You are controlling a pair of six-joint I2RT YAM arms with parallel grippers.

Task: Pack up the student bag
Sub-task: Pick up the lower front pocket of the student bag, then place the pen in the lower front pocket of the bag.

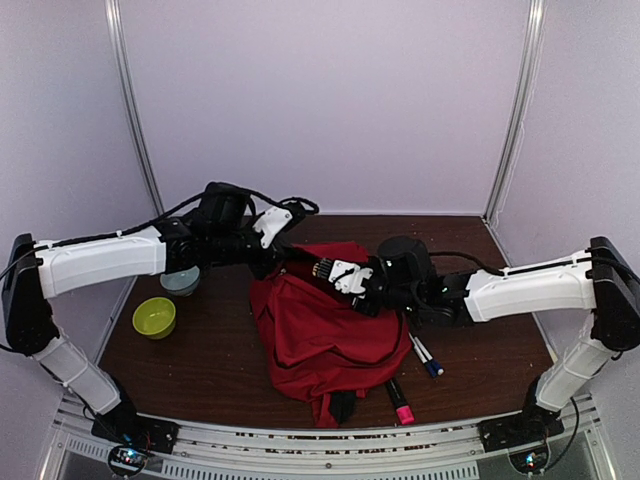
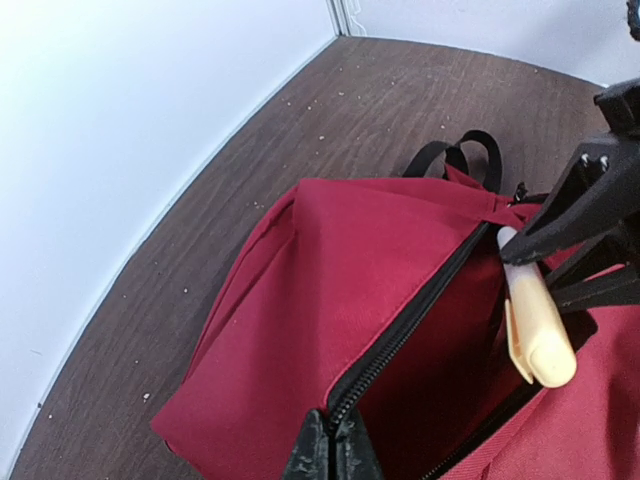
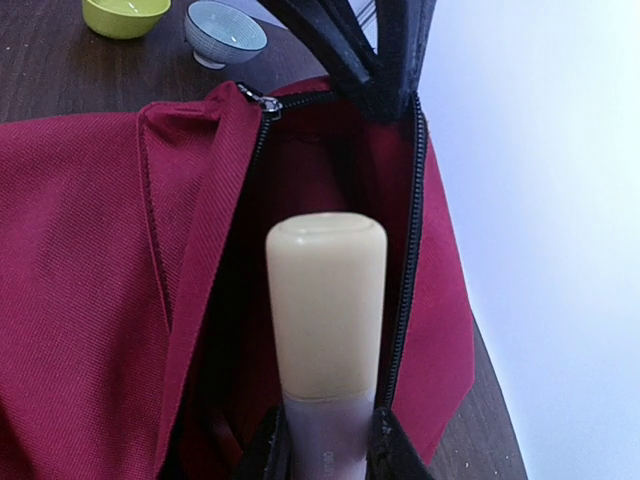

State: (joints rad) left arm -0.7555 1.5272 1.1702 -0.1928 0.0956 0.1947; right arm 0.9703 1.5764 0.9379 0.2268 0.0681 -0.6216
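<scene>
Woven cloth student bag [image 2: 330, 270] (matt), wooden table [image 2: 400, 90]

- the marker [image 3: 325, 300] is partly hidden inside the right gripper [image 3: 327, 442]
- the interior of the student bag [image 3: 90, 250] is too dark to read
- the left gripper [image 2: 333, 438] is cut off below

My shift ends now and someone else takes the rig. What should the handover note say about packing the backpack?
Left gripper: shut on the zipper edge of the soft red fabric backpack, holding its mouth open.
Right gripper: shut on a cream-capped marker, cap first at the opening, not yet released.
Done: bag unzipped.
Left: drop this marker in. A pink-capped marker and two white pens lie on the dark wooden table to the right of the bag, probably next.
</scene>
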